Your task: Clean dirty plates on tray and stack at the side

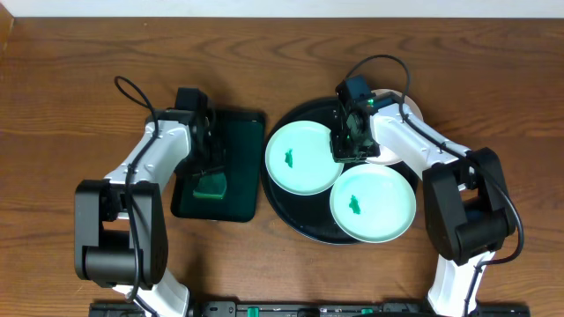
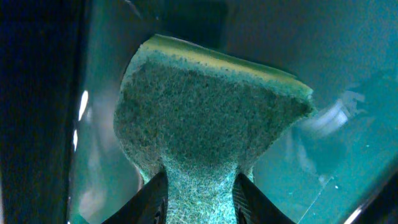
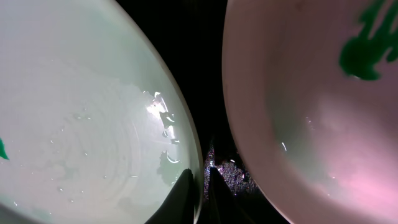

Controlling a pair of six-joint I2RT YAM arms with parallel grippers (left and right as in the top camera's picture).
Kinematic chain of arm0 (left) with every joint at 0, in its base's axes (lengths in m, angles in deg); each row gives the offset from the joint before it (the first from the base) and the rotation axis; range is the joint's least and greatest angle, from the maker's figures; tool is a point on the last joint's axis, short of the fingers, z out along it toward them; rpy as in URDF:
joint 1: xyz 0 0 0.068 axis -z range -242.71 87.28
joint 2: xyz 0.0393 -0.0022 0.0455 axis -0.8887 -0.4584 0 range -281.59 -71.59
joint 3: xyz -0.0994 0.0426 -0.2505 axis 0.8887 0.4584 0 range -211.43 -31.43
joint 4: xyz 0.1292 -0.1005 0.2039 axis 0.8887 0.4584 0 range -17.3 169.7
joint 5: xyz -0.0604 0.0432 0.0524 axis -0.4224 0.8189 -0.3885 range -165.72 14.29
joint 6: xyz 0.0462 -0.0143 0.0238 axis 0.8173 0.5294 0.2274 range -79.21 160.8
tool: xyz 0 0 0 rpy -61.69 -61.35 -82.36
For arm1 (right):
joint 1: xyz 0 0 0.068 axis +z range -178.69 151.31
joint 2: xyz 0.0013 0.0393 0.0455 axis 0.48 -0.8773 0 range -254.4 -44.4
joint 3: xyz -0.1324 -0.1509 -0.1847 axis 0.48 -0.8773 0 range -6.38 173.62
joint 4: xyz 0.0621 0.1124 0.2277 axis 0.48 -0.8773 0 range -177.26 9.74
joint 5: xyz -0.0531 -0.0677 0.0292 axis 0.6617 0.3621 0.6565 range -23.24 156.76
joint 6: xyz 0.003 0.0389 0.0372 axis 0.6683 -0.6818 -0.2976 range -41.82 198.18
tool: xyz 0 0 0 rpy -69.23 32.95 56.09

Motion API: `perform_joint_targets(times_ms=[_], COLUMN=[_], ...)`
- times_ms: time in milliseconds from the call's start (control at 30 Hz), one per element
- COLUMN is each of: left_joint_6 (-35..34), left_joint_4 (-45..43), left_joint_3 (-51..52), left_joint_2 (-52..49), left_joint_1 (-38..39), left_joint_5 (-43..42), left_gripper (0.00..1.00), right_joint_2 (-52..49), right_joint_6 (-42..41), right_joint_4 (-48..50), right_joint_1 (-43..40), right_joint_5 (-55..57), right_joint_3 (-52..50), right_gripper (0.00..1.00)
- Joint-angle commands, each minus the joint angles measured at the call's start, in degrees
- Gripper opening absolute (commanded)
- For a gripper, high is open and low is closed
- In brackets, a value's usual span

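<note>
Three plates lie on the round black tray [image 1: 300,216]. The farther mint plate [image 1: 300,158] and the nearer mint plate [image 1: 374,204] each have a small green smear near the middle. A white plate [image 1: 411,111] sits mostly hidden under the right arm. The right gripper [image 3: 200,186] has its fingers almost together, pinching the farther mint plate's wet, glossy rim. The left gripper [image 2: 199,190] squeezes a green sponge [image 2: 205,118] at its narrow waist, over the dark rectangular tray [image 1: 242,141].

We're looking at left arm [image 1: 145,158] and right arm [image 1: 423,141], both wearing white link shells over black joint housings. A black cable [image 1: 132,91] is looping off the left one, a second cable [image 1: 388,60] off the right. A green light [image 1: 371,100] is glowing on the right wrist. Left gripper [image 2: 200,202] and right gripper [image 3: 200,198] are showing dark glossy fingers.
</note>
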Motion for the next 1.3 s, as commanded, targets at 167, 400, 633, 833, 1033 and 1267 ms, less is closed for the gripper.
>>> perform_joint_targets(times_ms=[167, 400, 633, 833, 1033, 1267], left_joint_6=[-0.57, -0.55, -0.59, -0.57, -0.57, -0.55], left_joint_4=[-2.29, -1.73, -0.04, 0.57, 0.68, 1.33], left_joint_3=[3.37, 3.32, 2.38, 2.14, 2.14, 2.14], left_joint_2=[-0.61, -0.59, 3.13, 16.79, 30.01, 34.99], left_joint_1=[0.02, 0.02, 0.02, 0.02, 0.02, 0.02], left_joint_5=[0.70, 0.11, 2.32, 2.51, 2.49, 2.49], left_gripper=[0.27, 0.07, 0.07, 0.07, 0.07, 0.07], right_joint_2=[-0.17, -0.17, -0.17, -0.17, -0.17, -0.17], right_joint_6=[0.28, 0.28, 0.28, 0.28, 0.28, 0.28], right_joint_4=[-0.04, -0.09, -0.28, -1.22, -1.05, -0.90], right_joint_1=[0.50, 0.50, 0.50, 0.50, 0.50, 0.50], right_joint_5=[0.39, 0.37, 0.39, 1.20, 1.22, 1.22], right_joint_3=[-0.17, -0.17, -0.17, -0.17, -0.17, -0.17], right_gripper=[0.08, 0.07, 0.05, 0.01, 0.05, 0.08])
